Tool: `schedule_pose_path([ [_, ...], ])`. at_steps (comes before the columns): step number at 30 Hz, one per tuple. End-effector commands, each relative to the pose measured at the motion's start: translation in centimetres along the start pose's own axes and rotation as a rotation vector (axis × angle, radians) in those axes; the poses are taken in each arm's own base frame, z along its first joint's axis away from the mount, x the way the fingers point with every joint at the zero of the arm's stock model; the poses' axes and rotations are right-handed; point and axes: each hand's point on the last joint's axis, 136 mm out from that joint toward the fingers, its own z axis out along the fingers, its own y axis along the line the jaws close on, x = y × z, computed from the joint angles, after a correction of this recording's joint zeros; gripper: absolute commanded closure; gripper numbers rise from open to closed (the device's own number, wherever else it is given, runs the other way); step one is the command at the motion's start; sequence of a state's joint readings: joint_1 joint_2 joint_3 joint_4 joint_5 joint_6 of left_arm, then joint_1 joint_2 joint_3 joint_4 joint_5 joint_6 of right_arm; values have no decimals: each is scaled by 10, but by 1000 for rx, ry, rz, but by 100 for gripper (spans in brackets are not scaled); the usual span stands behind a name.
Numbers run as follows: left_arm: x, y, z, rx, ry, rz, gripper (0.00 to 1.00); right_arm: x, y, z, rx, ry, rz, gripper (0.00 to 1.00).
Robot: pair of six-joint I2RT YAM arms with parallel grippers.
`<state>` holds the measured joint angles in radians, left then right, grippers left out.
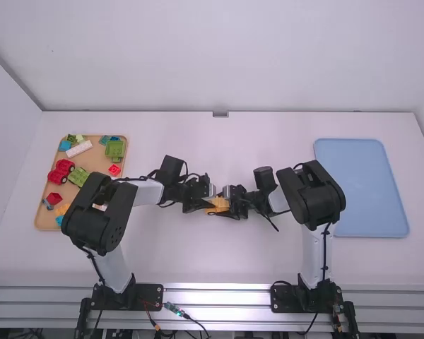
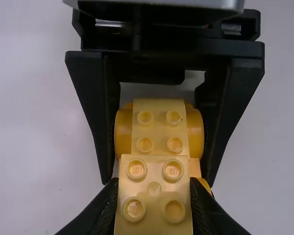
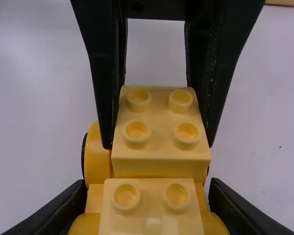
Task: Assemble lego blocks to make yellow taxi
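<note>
Right now, the yellow taxi (image 1: 215,203) is sitting between the two grippers, above the table (image 1: 198,258) or on it; I cannot tell which. At one end of the taxi, the left gripper (image 1: 208,203) is pinching a yellow block (image 2: 155,192) by its sides, and that block is resting on the taxi or hovering just over it. At the taxi's other end, the right gripper (image 1: 229,204) is clasping the body's orange sides. Well to the taxi's left, the tray (image 1: 92,161) is holding loose blocks, while a blue mat (image 1: 364,191) is lying well to its right.
</note>
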<state>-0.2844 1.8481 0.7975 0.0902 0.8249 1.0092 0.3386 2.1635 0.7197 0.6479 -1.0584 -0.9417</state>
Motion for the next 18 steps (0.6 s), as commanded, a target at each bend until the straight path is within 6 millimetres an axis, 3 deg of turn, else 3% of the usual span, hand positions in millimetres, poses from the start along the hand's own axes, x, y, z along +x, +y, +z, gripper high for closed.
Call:
schedule_pose_path([
  [1,0,-3,-1,9,-6,-16,98,-1,-1,2,-10,-14,-3,47],
  [18,2,-6,-1,19,1,-26,98,-3,-4,3,-9,-18,14,50],
])
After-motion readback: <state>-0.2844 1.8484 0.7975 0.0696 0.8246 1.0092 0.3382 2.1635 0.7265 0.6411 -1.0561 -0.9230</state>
